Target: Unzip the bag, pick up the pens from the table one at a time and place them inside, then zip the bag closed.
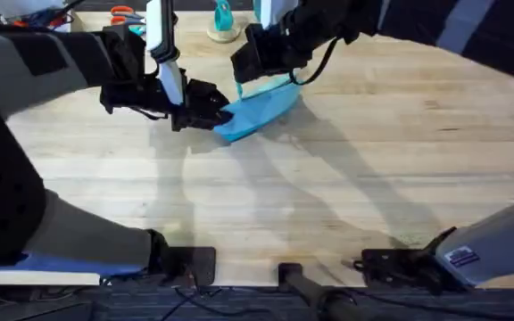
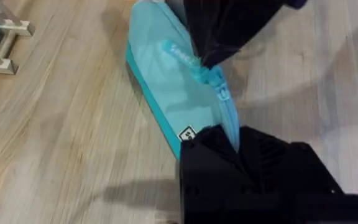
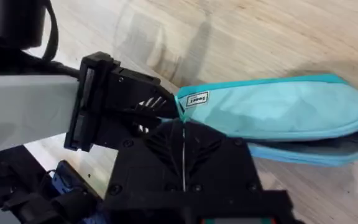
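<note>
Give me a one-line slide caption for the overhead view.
Both grippers meet at the light-blue bag above the table: left gripper holds one end, right gripper above the other.

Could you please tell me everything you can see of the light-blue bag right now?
The bag is a slim, elongated light-blue fabric pouch with a darker teal edge and a small label at one end. It is held above the table, far centre. The left gripper pinches its labelled end; the right gripper holds its zipper pull.
</note>
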Available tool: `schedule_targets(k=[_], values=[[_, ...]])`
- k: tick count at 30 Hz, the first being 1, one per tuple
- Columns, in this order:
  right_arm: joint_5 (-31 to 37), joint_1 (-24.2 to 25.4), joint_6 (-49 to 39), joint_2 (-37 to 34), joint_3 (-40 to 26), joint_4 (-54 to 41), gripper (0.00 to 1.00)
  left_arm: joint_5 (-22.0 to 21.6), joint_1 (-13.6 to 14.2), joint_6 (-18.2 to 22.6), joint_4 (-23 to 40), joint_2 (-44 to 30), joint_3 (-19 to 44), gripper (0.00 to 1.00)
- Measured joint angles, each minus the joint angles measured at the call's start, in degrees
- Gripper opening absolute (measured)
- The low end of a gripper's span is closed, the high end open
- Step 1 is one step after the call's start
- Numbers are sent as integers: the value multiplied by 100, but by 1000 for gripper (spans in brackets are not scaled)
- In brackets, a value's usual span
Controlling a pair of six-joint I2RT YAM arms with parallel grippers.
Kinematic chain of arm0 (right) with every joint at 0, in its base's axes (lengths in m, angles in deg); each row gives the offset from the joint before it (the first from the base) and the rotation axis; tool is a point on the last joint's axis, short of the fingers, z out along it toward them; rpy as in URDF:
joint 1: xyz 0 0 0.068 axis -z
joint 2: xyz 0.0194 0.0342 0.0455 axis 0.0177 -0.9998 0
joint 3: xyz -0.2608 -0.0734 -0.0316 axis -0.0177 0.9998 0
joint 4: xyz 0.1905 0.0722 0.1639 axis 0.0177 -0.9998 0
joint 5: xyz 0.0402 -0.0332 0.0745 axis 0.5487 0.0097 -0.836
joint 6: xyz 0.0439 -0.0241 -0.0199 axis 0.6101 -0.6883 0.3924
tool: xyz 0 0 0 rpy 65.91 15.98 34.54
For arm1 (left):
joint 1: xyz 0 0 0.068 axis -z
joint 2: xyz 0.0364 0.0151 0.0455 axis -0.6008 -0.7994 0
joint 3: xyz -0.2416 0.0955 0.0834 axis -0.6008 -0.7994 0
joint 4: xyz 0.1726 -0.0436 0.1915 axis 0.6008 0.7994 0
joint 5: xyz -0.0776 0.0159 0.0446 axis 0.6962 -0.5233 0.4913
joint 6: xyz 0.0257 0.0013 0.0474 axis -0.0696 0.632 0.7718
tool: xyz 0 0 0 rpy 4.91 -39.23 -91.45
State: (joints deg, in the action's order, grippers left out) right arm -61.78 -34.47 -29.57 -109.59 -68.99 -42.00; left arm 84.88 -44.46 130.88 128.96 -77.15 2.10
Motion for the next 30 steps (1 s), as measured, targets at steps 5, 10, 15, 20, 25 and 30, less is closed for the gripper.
schedule_targets(k=[5, 10, 15, 20, 25, 30], values=[[2, 0, 0, 80, 0, -20, 31, -7, 0, 0, 2, 0, 0, 46], [186, 0, -173, 319, 0, -354, 32, -7, 0, 0, 2, 0, -2, 45], [665, 0, -409, 342, 0, -771, 33, -7, 0, 0, 2, 0, -2, 45], [1465, 0, -534, 342, 0, -919, 33, -7, 0, 0, 2, -2, -2, 45], [1987, 4, -580, 342, 0, -931, 31, -7, 0, 0, 2, 0, -2, 45], [2153, 4, -603, 342, 0, -933, 39, -4, 0, 0, 2, -2, -2, 44]])
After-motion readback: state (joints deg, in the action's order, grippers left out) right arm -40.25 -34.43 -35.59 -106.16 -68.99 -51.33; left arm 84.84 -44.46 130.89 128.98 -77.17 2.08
